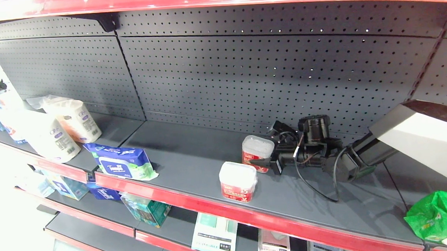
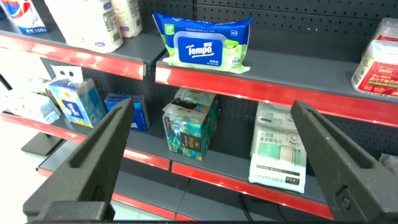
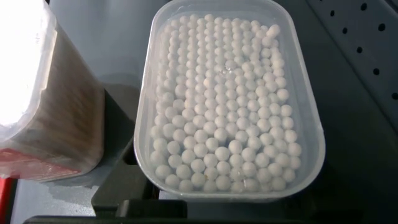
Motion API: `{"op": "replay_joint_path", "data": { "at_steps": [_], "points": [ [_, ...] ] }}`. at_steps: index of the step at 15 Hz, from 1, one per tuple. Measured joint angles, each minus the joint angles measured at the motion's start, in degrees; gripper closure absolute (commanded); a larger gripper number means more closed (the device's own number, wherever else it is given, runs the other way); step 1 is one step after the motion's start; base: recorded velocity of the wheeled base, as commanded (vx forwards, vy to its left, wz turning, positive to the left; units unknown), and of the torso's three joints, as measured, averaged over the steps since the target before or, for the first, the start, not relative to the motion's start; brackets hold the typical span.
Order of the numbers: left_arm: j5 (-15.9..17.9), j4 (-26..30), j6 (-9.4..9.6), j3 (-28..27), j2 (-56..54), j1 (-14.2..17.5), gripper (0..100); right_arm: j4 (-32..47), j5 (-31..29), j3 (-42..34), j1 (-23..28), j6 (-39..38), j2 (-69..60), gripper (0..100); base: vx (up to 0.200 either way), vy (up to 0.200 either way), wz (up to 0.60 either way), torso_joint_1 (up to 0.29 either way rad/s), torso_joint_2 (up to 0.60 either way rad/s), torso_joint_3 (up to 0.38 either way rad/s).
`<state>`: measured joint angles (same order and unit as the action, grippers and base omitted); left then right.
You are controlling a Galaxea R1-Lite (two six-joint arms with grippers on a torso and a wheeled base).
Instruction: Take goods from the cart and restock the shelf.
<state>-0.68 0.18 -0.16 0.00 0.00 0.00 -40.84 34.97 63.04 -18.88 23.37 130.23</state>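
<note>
While upright on the shelf [image 1: 194, 157], rear swab tub [image 1: 257, 146] tight in grip of right hand [image 1: 263, 163].

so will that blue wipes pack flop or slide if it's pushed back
Probably floppy: the wipes pack has a soft crinkled film wrapper. Glossy film may slide easily. It sits at the shelf front edge, so a stray nudge might drop it.

A shop: grey metal shelves [image 1: 194, 157] with red edges and a holed back wall [image 1: 243, 71] hold soft wrapped packs [image 1: 121, 162] left of the right pincer [image 1: 261, 159].
</note>
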Motion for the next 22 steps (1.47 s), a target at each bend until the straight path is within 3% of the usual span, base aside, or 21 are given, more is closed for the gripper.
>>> {"op": "replay_joint_path", "data": {
  "at_steps": [16,17,22],
  "points": [
    [0.00,0.00,0.00,0.00,0.00,0.00,0,0.11,1.61,1.01,-0.33,0.99,1.50,100,0.000,0.000,0.00,0.000,0.00,0.000],
    [0.02,-0.02,0.00,0.00,0.00,0.00,0,0.04,1.61,1.05,-0.33,0.99,1.61,0,0.000,0.000,0.00,0.000,0.00,0.000],
    [0.02,0.00,0.00,0.00,0.00,0.00,0,0.12,1.43,1.07,-0.29,0.93,1.79,0,0.000,0.000,0.00,0.000,0.00,0.000]
  ]
}}
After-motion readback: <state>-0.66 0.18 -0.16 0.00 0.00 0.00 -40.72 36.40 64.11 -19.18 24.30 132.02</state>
